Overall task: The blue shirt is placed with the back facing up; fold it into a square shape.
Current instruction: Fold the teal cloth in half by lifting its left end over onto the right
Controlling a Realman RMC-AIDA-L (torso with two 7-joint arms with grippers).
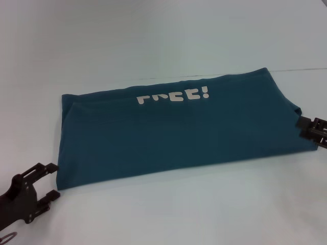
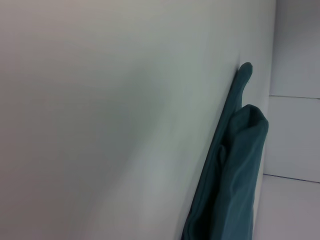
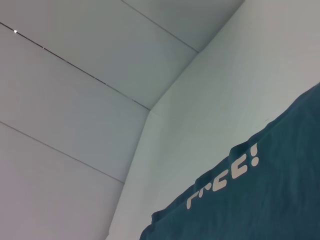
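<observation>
The blue shirt (image 1: 179, 132) lay flat on the white table (image 1: 153, 41), folded into a long band that ran across most of the surface before me, from its near left part toward its right edge. A strip of the front was turned up along the far side of the band, so the white lettering (image 1: 172, 96) showed there, upright to me. At the band's left end the cloth bunched into loose layered folds, plain in my left wrist view (image 2: 235, 165).

My left gripper (image 1: 51, 179) rested at the near left corner of the shirt, low on the table. Its two fingers (image 1: 50, 167) were spread apart, one above the other in my head view, their tips just at the shirt's edge and closed on nothing.

My right gripper (image 1: 306, 127) sat at the right end of the band, near the table's right edge, held well above the cloth. I could not tell whether those fingers were spread or pinching the fabric.

My right wrist view showed the lettering (image 3: 225, 176) and the shirt (image 3: 270, 200) lying on the table.
</observation>
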